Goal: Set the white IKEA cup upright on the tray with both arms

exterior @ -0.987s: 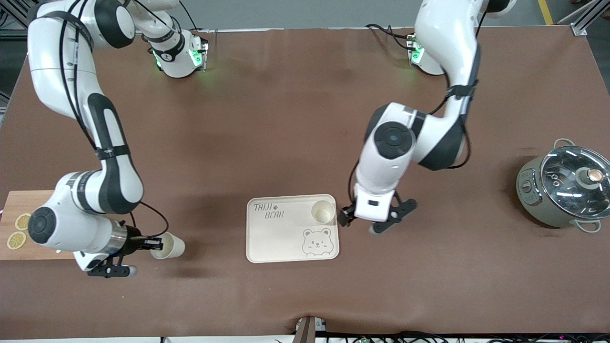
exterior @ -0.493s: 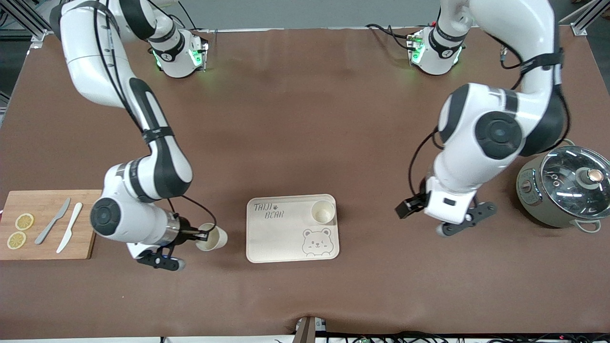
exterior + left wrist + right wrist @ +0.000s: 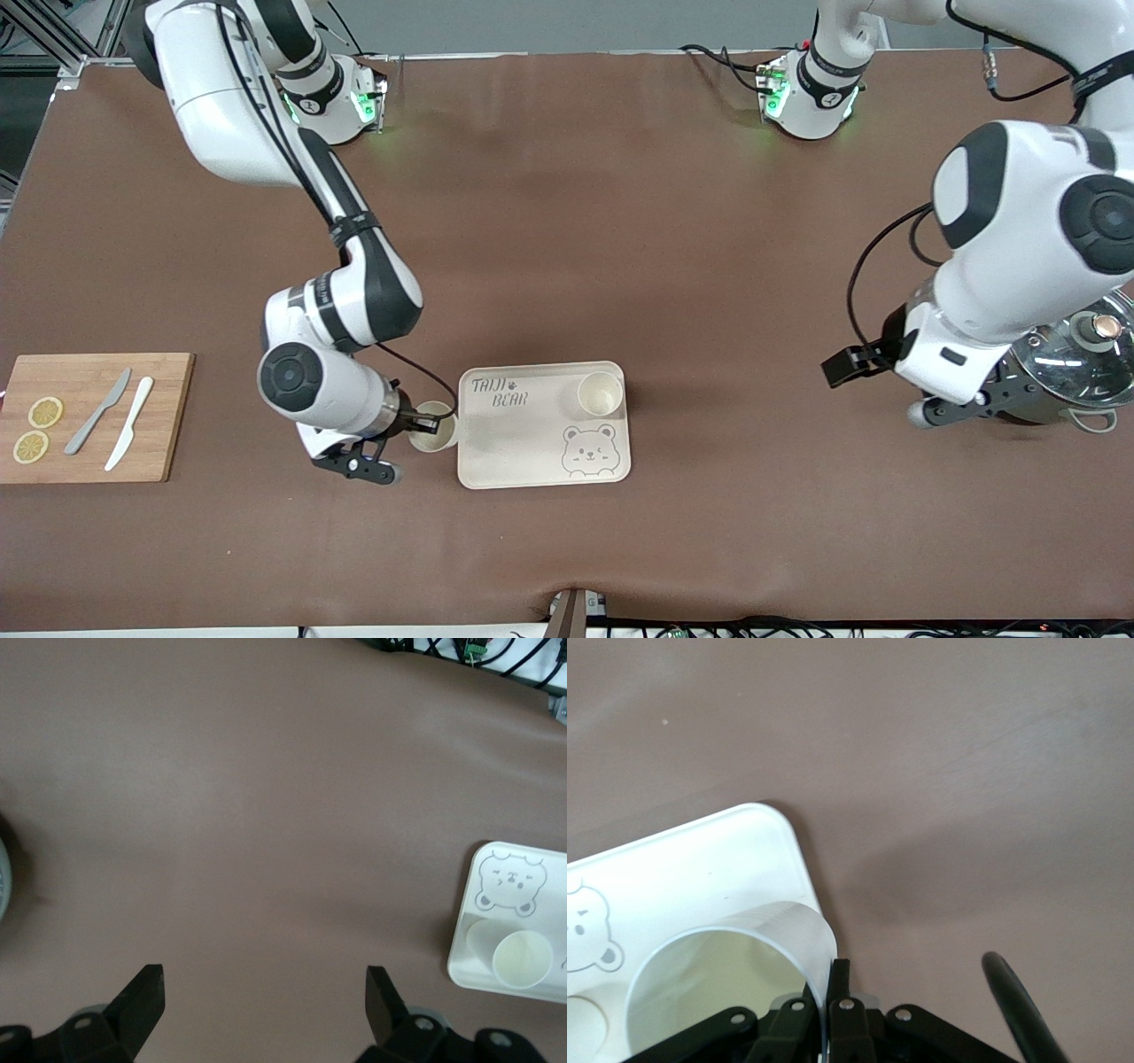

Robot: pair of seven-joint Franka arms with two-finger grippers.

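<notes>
White jointed arms (image 3: 345,283), black joint sections, black cables, green base lights.

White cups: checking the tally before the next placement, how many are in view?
2. One white plastic cup stands upright in the cream rectangular tray, at the corner toward the left arm's end. The other white cup is pinched by the right gripper beside the tray.

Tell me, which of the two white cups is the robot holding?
The cup at the tray's edge toward the right arm's end, pinched by its rim in the right gripper. The other cup stands free on the tray.
</notes>
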